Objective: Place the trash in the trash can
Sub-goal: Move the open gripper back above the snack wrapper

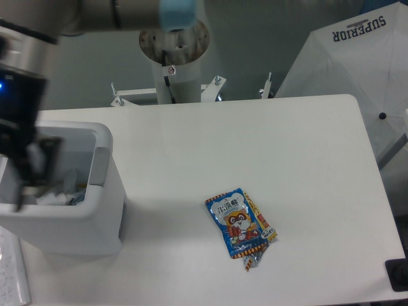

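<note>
Flat blue snack packet (240, 222) lies on the white table (255, 140), right of centre and toward the near edge, well apart from the bin. Glossy foil, printed side up: cartoon animal with brown-and-white face in the middle, white lettering above it, yellow and red strip along the right edge. Lower end crumpled, a torn-looking flap sticking out below. It sits slightly skewed, top tilted to the left.

White rectangular plastic trash can with rounded corners (83, 223) stands at the table's left side; grey strip on the right rim (98, 167). Inside, pale crumpled matter and something clear with bluish tints, partly hidden; whether that is the bottle cannot be told for sure.

Dark two-finger gripper (29, 169) hangs over the bin's left part, motion-blurred. Two dark fingers (43, 159) appear spread with nothing between them, though blur makes this uncertain. Silver-grey arm section above it.

White folded cloth marked "SUPERIOR" (357, 51) at upper right, beyond the table.
</note>
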You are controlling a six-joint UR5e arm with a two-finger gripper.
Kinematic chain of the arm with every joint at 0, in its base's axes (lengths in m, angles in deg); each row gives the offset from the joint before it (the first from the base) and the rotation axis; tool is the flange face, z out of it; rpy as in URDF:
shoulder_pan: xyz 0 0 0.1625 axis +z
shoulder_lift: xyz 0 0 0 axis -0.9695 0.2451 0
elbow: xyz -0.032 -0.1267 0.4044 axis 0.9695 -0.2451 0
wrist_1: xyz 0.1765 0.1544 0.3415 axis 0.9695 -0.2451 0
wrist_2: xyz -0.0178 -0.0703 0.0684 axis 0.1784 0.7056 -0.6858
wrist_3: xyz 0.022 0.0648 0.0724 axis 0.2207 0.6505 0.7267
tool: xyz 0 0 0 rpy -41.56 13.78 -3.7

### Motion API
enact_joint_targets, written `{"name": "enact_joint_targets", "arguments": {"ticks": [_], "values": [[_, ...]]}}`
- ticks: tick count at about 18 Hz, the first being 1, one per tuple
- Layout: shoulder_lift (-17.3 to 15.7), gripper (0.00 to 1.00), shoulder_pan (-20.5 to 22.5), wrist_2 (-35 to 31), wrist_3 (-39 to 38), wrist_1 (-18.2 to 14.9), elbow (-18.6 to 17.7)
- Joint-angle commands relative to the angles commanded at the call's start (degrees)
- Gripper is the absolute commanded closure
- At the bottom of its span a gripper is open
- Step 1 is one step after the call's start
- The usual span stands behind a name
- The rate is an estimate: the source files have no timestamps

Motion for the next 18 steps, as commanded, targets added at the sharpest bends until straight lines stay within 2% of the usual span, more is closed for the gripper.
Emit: {"name": "enact_joint_targets", "arguments": {"ticks": [4,7,12,13,18], "values": [[-1.1,0.00,5.9,-12.8,12.6,-0.2,-7.9],[-0.9,0.00,8.0,-22.0,23.6,-0.3,-11.0],[-0.9,0.00,10.8,-27.4,33.0,-0.5,-14.3],[-1.0,0.00,10.9,-28.2,34.8,-1.2,-14.6],[-4.0,0.00,13.4,-29.6,43.7,-9.7,-15.3]]}}
